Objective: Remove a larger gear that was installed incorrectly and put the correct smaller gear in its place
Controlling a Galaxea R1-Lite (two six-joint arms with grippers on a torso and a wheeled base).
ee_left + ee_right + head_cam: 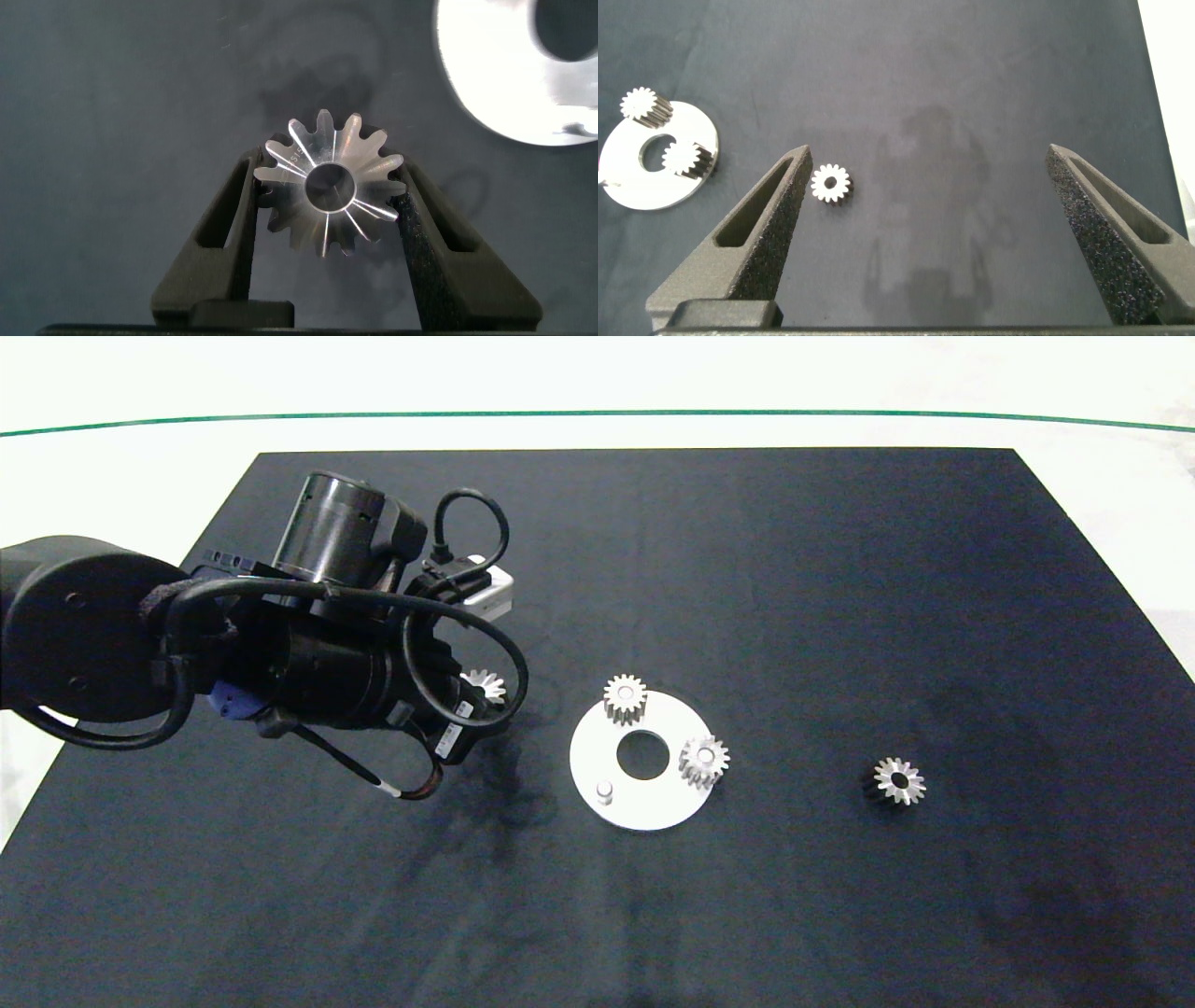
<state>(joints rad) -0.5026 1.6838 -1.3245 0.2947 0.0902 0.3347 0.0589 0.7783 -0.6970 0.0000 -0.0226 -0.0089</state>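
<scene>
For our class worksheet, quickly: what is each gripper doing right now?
Left gripper: closed on the larger gear.
Right gripper: open, holding nothing.

The wide silver star-toothed metal gear (329, 182) has a bright, polished face with fine radial machining lines, and it sits between the matt black, grainy fingers (227, 224) of the left gripper (329, 201). The right gripper (929, 201) has fingers (775, 219) with a rough, foam-like black texture. The small short-toothed silver metal gear (899, 780) gleams on top with dark flanks. The round white disc plate (611, 761) looks smooth and matt. The black cloth-like surface (840, 616) is matt and faintly mottled.
</scene>
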